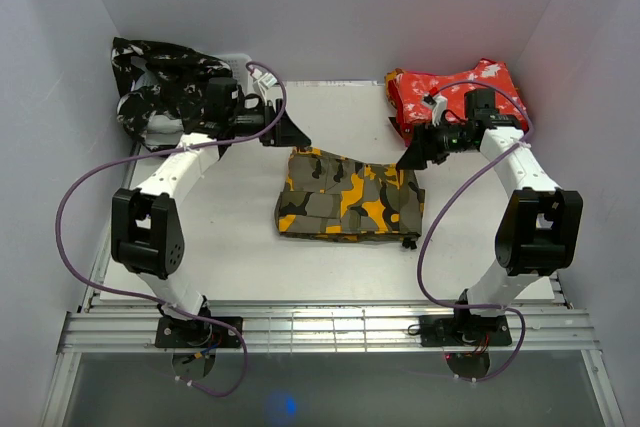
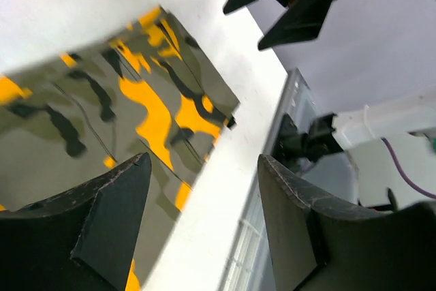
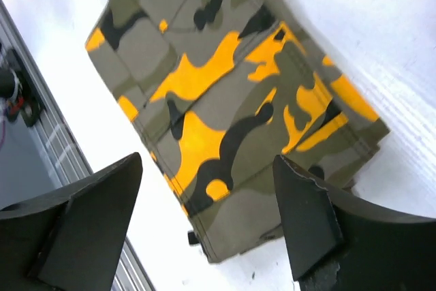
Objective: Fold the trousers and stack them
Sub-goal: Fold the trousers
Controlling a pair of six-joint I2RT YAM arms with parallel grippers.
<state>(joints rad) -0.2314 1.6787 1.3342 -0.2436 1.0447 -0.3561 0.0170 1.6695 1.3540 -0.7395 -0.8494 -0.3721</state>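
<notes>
Olive trousers with orange-yellow and black patches lie folded into a flat rectangle at the table's middle; they also fill the left wrist view and the right wrist view. My left gripper hovers open above their far left corner, nothing between its fingers. My right gripper hangs open at their far right corner, empty too, its fingers above the cloth. Black-and-white trousers are heaped at the back left. Red-and-white trousers lie at the back right.
White walls close the table on three sides. A metal rail runs along the near edge by the arm bases. Purple cables loop beside each arm. Bare white tabletop surrounds the folded trousers.
</notes>
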